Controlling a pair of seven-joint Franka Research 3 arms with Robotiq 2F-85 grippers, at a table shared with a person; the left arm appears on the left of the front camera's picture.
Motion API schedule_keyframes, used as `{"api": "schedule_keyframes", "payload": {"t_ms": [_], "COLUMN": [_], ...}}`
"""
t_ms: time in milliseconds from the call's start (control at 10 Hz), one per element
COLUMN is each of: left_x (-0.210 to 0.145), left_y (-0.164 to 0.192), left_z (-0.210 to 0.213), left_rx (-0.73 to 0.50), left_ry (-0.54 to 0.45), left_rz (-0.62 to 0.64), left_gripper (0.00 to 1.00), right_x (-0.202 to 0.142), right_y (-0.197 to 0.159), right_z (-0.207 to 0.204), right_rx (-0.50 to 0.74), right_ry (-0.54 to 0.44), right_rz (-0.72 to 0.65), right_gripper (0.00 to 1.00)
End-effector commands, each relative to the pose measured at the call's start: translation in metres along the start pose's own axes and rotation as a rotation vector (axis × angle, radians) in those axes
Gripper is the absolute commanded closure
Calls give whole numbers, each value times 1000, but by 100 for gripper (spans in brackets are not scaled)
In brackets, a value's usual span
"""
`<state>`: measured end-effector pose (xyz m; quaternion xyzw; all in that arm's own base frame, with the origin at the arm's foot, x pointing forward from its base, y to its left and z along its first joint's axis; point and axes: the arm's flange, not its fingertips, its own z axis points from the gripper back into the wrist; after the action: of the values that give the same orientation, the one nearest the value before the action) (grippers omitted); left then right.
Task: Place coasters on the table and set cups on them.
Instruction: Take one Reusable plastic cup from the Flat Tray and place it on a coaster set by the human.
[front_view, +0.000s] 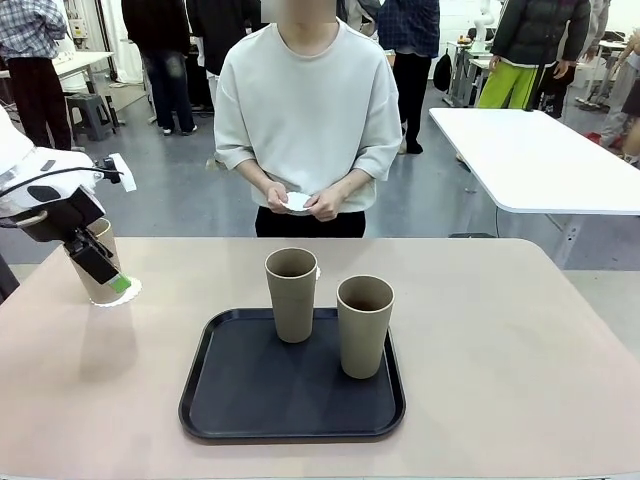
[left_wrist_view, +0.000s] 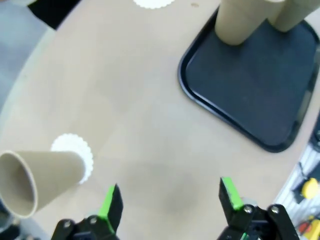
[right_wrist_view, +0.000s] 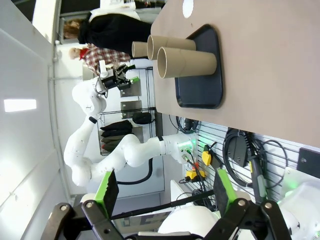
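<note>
The left jaws stand apart with nothing between them, green pads (left_wrist_view: 109, 204) facing each other over bare table (left_wrist_view: 150, 115). In the left wrist view the left cup (left_wrist_view: 42, 177) stands at 9 o'clock, just outside the nearer finger, on the left coaster (left_wrist_view: 82, 152), whose lacy edge shows around its base. At 1 o'clock lies the black tray (left_wrist_view: 250, 85), carrying the rear cup (left_wrist_view: 235, 22) and the front cup (left_wrist_view: 295, 15). At 12 o'clock the far coaster (left_wrist_view: 152, 2) lies flat on the table.

The right jaws are also apart and empty, held off the table beyond its edge. In the right wrist view the table (right_wrist_view: 270, 60) is turned sideways at 1 o'clock, with the tray (right_wrist_view: 200, 87) and its cups lined up towards 11 o'clock.

In the front view the tray (front_view: 290, 400) sits mid-table. The rear cup (front_view: 291, 300) is upright at its 11 o'clock and the front cup (front_view: 365, 330) at its 2 o'clock, well apart from the left cup (front_view: 90, 288) at 9 o'clock. At 12 o'clock, past the far edge, a person (front_view: 308, 120) holds the held coaster (front_view: 297, 202).
</note>
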<state>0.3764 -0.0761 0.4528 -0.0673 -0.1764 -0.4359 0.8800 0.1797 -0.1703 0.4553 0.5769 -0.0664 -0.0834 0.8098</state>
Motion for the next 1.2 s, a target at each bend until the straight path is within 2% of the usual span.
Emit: {"api": "schedule_keyframes", "payload": {"t_ms": [0, 400, 600, 800, 900, 1100], "left_x": [18, 12, 26, 39, 48, 64], "left_y": [-9, -9, -29, -43, -49, -54], "left_z": [-4, -3, -26, -43, -50, -63], "left_rx": [35, 12, -191, -338, -381, -399], "left_ry": [38, 23, -187, -360, -461, -592], "left_rz": [-21, -30, -232, -346, -395, -464], "left_gripper": [0, 0, 0, 0, 0, 0], "right_x": [-1, -1, -1, -1, -1, -1], "right_y": [0, 0, 0, 0, 0, 0], "right_z": [0, 0, 0, 0, 0, 0], "right_rx": [12, 12, 12, 12, 12, 12], "right_ry": [-1, -1, -1, -1, -1, -1], "right_rz": [9, 9, 9, 9, 9, 9], "right_gripper": [0, 0, 0, 0, 0, 0]}}
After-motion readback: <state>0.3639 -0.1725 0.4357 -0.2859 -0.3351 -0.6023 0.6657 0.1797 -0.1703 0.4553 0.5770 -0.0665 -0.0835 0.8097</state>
